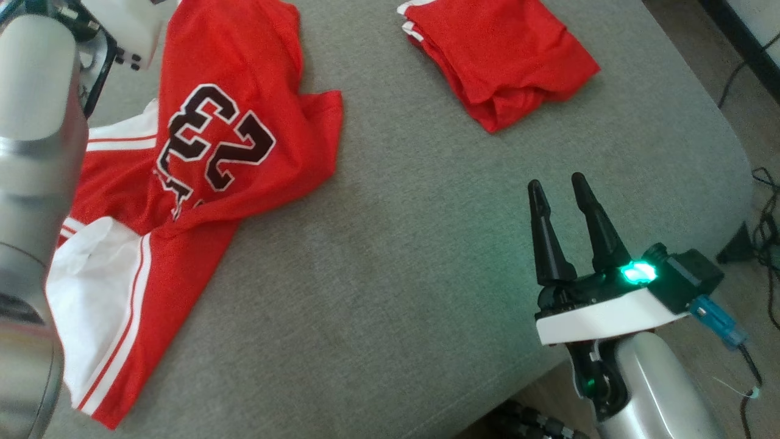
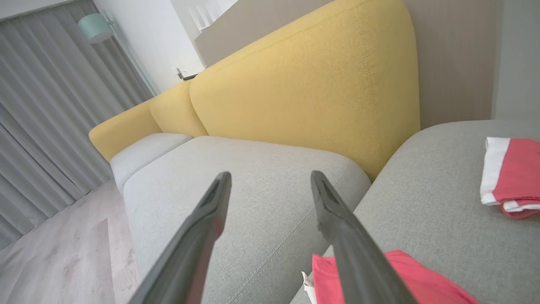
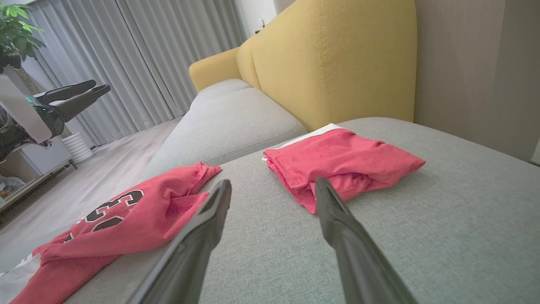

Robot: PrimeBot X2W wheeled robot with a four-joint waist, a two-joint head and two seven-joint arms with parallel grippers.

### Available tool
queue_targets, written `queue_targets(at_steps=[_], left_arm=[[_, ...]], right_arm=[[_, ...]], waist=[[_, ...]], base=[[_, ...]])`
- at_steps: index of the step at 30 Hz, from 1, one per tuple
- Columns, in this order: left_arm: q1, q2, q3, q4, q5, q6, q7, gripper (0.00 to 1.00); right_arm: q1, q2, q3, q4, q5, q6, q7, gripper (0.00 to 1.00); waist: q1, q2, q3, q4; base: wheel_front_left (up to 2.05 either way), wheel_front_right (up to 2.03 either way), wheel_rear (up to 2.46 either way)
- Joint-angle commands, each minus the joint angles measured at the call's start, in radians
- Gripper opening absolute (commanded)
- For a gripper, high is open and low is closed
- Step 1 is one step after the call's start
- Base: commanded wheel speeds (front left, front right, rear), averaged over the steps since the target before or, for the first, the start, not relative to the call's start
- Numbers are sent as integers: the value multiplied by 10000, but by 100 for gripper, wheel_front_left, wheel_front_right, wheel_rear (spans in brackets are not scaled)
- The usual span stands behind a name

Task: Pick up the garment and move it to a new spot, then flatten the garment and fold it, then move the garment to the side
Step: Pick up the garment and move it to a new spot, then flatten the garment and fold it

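Currently the rumpled red jersey [image 1: 201,146] lies at the frame's left, its long axis running from the top edge to lower left. The left gripper [image 2: 271,175], open and empty, is nearer; the right gripper [image 1: 556,180] hangs open at lower right.

Grey Sofa, Yellow Back, Curtained Room

A grey fabric sofa seat [image 1: 426,274] runs beneath yellow back cushions [image 2: 303,84]. Behind them stands a beige wall panel [image 3: 476,71]. Grey curtains [image 3: 126,55] hang to a pale wood floor [image 2: 55,253]. A mint lamp [image 2: 95,27] stands by the white wall, a potted plant [image 3: 17,29] is near the curtains, and dark cables [image 1: 765,219] lie on the floor.
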Motion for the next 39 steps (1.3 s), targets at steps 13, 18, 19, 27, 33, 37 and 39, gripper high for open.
queue_targets(at_steps=[13,18,19,27,33,37,39], left_arm=[[1605,347,1905,-2180,-1307,377,-891,100],[4413,611,2164,-4752,-876,1156,-894,100],[5018,566,2331,-5200,-962,1331,-894,100],[9806,-464,3544,-8172,-1498,2568,-895,100],[11306,-1172,4188,-9067,-1174,2745,-896,100],[11346,-1296,4067,-9263,-352,2490,-896,100],[11212,-1427,4114,-9283,-178,2367,-896,100]], right_arm=[[-28,-45,-646,-177,-888,-9,-93,100],[258,-45,-1026,-38,-1337,-9,-93,100],[334,-45,-1079,5,-1420,-9,-93,100],[908,-45,-1500,248,-1787,-9,-93,100],[849,-45,-1550,265,-1907,-9,-93,100],[714,-45,-1688,185,-2019,-9,-93,100],[563,-45,-1732,189,-2113,-9,-93,100]], waist=[[-3,0,-1319,2006],[-3,0,-1873,2986],[-3,0,-1967,3161],[-3,0,-2401,4251],[-3,0,-2240,4470],[-3,0,-2017,4651],[-3,0,-1881,4721]], base=[[0,0,0],[0,0,0],[0,0,0],[0,0,0],[0,0,0],[0,0,0],[0,0,0]])
